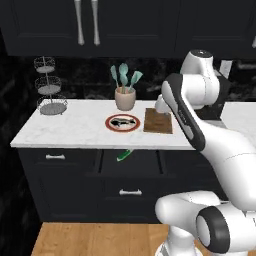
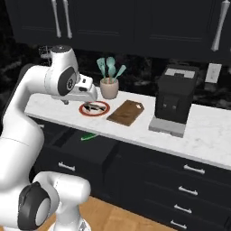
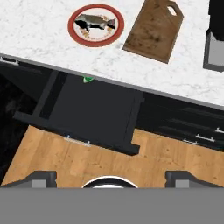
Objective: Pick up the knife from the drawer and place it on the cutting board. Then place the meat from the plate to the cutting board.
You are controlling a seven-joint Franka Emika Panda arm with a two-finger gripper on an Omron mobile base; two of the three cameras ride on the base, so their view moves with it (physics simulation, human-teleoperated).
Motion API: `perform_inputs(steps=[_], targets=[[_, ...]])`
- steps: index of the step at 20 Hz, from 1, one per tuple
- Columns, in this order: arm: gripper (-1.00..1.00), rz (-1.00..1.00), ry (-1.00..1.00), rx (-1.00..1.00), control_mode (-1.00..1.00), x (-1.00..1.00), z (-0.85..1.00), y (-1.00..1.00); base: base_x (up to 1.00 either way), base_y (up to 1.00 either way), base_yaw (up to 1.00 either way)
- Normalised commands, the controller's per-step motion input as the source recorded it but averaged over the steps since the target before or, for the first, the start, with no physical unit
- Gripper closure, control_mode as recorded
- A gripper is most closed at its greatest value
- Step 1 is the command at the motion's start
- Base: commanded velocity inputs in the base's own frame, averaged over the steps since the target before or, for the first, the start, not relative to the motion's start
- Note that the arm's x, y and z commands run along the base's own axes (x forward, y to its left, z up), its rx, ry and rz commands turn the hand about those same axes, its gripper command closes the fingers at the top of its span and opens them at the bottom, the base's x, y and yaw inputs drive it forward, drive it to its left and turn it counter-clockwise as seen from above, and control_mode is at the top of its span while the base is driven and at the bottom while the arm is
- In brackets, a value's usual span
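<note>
Operator, reading left to right in your hand view: the plate sits on the white counter with the meat lying across its centre. Below it the drawer stands pulled out over the wooden floor; a green tip of the knife shows at the counter's edge, the rest hidden. Right of the plate, close but apart, lies the cutting board, bare. Your gripper hangs high above the drawer, fingers spread wide and holding nothing. The coffee machine stands furthest right.
</note>
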Motion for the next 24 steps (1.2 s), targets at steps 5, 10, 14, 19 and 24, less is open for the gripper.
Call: perform_inputs(steps=[5,10,14,19,24], targets=[[-1.0,0.0,0.0,0.0,1.0,0.0,0.0,0.0,0.62,-0.66,0.44],[-1.0,0.0,0.0,0.0,1.0,0.0,0.0,0.0,0.07,-0.95,0.43],[-1.0,0.0,0.0,0.0,1.0,0.0,0.0,0.0,0.0,-0.93,0.41],[-1.0,0.0,0.0,0.0,1.0,0.0,0.0,0.0,0.41,-0.37,0.4],[-1.0,0.0,0.0,0.0,1.0,0.0,0.0,0.0,0.36,-0.31,0.38]])
